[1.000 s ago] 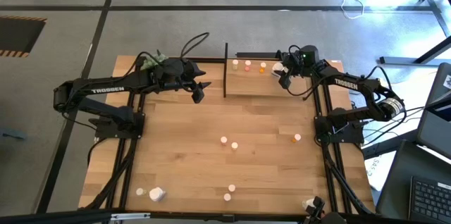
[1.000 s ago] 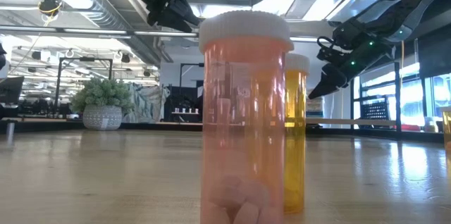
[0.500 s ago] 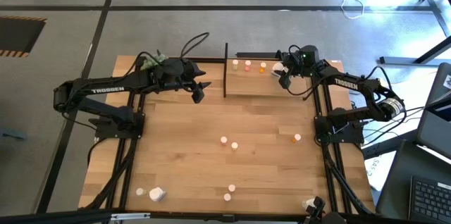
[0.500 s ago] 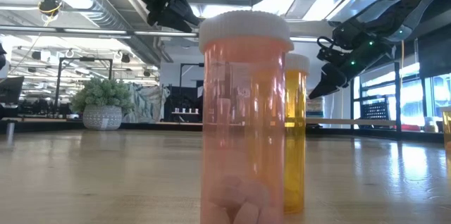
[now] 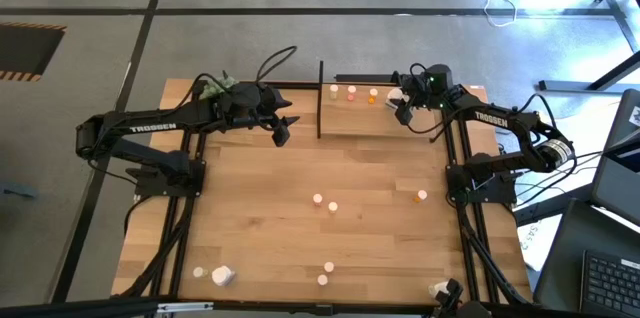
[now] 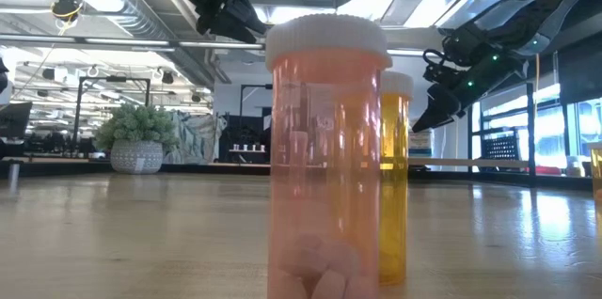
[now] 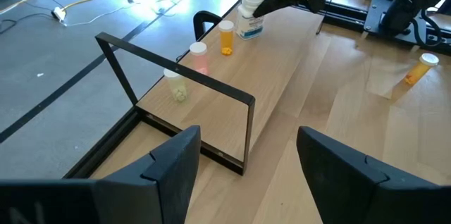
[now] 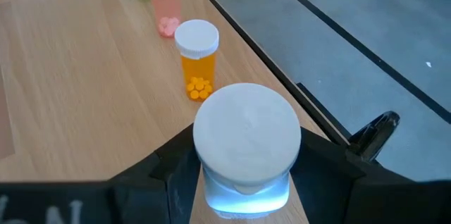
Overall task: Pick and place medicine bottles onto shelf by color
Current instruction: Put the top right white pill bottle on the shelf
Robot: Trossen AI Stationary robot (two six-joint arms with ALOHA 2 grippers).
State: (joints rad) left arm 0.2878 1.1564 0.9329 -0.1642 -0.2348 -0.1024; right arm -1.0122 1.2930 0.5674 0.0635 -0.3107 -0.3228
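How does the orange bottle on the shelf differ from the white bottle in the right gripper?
The orange bottle is a clear amber vial with orange pills visible inside; the white bottle is opaque, with a label. The orange bottle is slimmer, the white bottle wider. The orange bottle stands free on the shelf, while the right gripper holds the white bottle between its fingers. Both are upright and have white caps.

Arm colour: both arms are seen in matt black, built of slim boxy links.
Markings: white "TROSSEN" lettering is carried on each forearm, behind the pincer.
Cables: a black cable loop is seen rising behind the left pincer (image 5: 281,134); bundled cables hang at the right arm's elbow.
Right pincer (image 5: 403,110): small green lights are shown just behind it.
Fingers (image 7: 169,168): dark, broad, flat-faced plates.
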